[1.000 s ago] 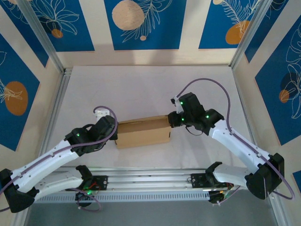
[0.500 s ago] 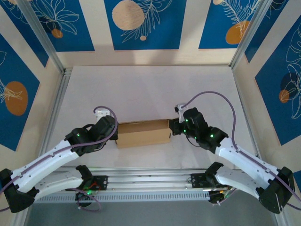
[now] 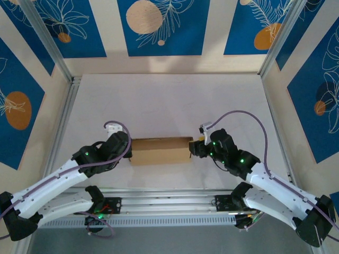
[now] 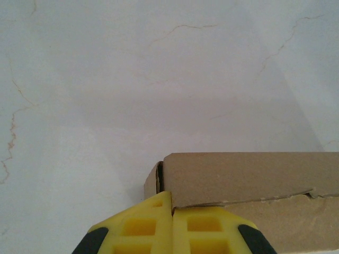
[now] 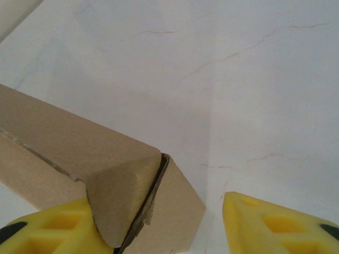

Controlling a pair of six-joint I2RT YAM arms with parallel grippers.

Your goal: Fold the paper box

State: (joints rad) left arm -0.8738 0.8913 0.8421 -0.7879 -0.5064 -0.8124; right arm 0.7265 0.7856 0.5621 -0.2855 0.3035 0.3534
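While the box (image 4: 249,177) is being folded, the left gripper (image 4: 171,211) is seen with its yellow fingers pressed together, the cardboard pinched between them, their tips set at the box's left end just under the lid's edge. The box is lying on the table (image 3: 159,100), toward the near edge and between the two grippers. Its lid is not yet folded down, and a thin gap is left along the seam in the left wrist view and at the corner in the right wrist view. The right gripper (image 3: 195,149) is held at the box's right end with its fingers spread wide, the corner standing between them and nothing clamped. For the step to be done well, the left end should be kept braced by the closed fingers so that the box is not slid sideways. The lid should be pressed down evenly at the right corner, so that the side flap is tucked inside the wall rather than crumpled against it. A light, flat push is judged safer than a pinch on thin cardboard. Compared with a second earlier, the box's open inside is still shown from above and the lid has not been brought down. The right arm has been lowered and drawn nearer, its fingers have been parted, and the left arm has hardly been moved.
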